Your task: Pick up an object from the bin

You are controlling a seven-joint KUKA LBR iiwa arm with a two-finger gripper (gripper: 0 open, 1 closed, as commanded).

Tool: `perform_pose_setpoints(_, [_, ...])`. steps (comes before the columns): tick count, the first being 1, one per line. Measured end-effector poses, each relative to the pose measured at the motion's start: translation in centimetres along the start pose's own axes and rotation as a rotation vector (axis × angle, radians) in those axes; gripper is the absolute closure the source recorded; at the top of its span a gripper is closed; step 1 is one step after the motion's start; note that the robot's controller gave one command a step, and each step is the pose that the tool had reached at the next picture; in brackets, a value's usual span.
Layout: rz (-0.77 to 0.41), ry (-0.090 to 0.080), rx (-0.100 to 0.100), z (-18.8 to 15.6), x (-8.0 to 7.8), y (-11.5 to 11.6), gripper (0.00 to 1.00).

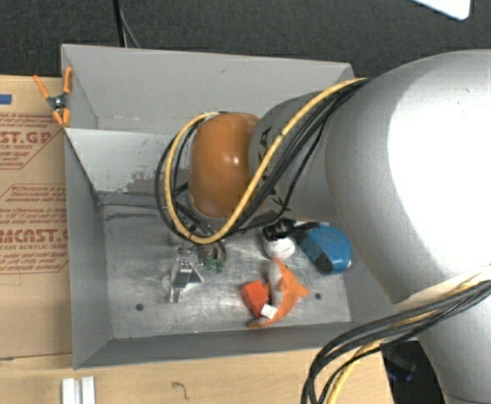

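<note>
Orange crumpled piece with a white end lies on the bin floor near the front wall, right of centre; among the loose things, we see it as the one nearest the claw. In the camera view we find the claw low over a bare patch of the grey bin, left of that piece and apart from it. We cannot tell whether the claw is open or closed. An orange cover and looping black and yellow cables sit on the wrist above it. Behind the crumpled piece lie a white item and, just beside it on the right, a blue object at the edge of the big silver arm.
</note>
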State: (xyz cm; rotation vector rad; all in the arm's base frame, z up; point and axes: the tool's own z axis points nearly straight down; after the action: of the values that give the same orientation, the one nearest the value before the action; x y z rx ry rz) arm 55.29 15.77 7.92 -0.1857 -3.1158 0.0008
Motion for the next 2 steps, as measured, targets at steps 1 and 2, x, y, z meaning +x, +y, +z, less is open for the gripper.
perform_pose_setpoints(1, [0.000,0.000,-0.001,0.0,0.0,0.1,1.00])
perform_pose_setpoints(2, [-0.001,-0.020,-0.005,-2.8,-0.1,0.2,1.00])
